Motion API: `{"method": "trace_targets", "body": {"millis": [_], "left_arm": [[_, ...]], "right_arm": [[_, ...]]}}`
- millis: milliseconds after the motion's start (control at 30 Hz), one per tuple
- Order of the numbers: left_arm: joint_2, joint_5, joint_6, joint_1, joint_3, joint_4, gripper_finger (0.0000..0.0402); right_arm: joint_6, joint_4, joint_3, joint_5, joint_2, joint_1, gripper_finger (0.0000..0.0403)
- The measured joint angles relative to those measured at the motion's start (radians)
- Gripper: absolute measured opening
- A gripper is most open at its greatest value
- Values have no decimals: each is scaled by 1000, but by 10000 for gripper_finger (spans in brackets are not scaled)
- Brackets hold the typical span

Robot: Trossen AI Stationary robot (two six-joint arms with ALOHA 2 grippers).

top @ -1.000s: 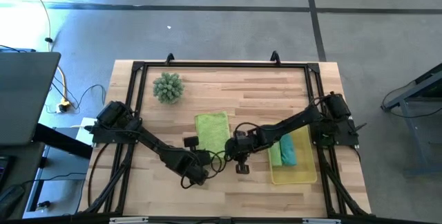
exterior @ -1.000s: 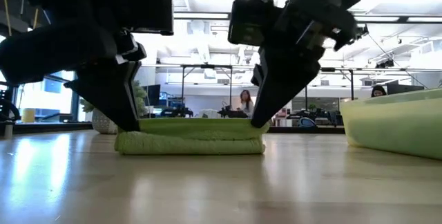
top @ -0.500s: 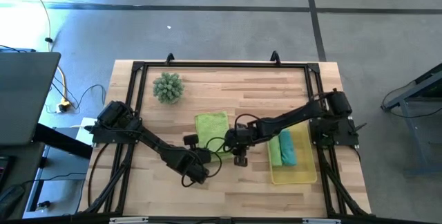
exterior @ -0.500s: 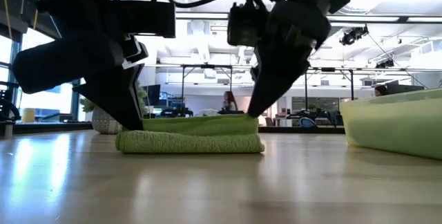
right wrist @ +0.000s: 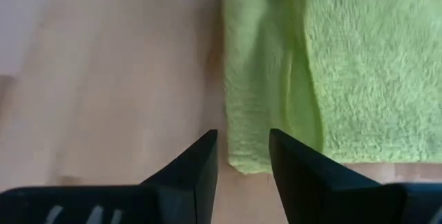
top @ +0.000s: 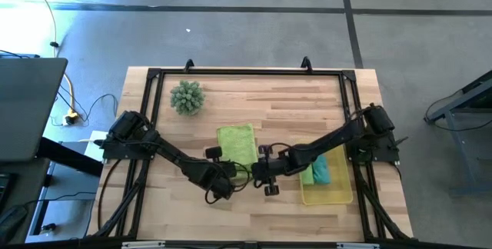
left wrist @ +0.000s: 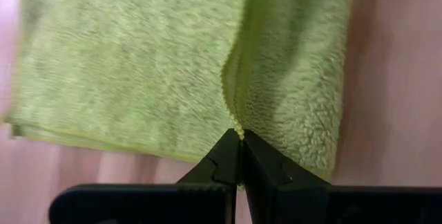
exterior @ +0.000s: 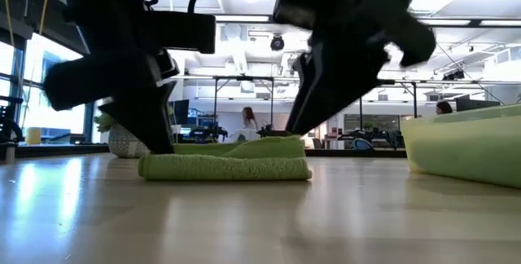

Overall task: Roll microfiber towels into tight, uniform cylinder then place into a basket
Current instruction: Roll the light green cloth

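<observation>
Near the front of the bench [top: 277, 95], a lime green towel [top: 236, 143] lies flat, its front edge turned over into the first fold of a roll. My left jaws [left wrist: 241, 156] are pinched shut on that turned edge at the towel's left front corner; the wrist view shows the two tips closed tight on the hem. My right jaws [right wrist: 242, 156] sit just off the right front corner, parted a moderate way with nothing between them, the bench showing through the gap.

A second ago those right jaws were closed down at that corner. They have now let go and lifted slightly, and the corner they left has sprung up a little: in the low view the fold stands higher on its right side than it did. So only one end of the roll is held now, and it looks loose and uneven rather than tight.

My guess is that the right jaws must take a fresh hold on the fold so both ends can be turned over together; otherwise the cylinder will come out crooked.

Beside my right arm, the yellow basket [top: 337, 194] already holds one green roll [top: 307, 173] and one teal roll [top: 321, 170] side by side. A spiky green plant in a pot sits well apart at the back left.
</observation>
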Motion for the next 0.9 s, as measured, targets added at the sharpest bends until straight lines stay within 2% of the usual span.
{"method": "trace_targets", "body": {"millis": [100,200,433,600,767,900], "left_arm": [[0,44,-2,-4,0,0,5],[0,46,-16,-10,0,0,5],[0,-43,-15,-11,0,-2,17],[0,-53,5,-9,6,-34,71],[0,-44,-67,-9,81,-223,138],[0,52,-20,-18,136,-211,165]], "right_arm": [[2,2,0,6,31,-14,123],[-3,6,0,4,58,-31,123],[-6,2,0,-25,70,-45,123],[14,0,0,-81,74,-44,123],[15,-4,-1,-82,76,-44,123],[12,-5,-1,-85,76,-45,123]]}}
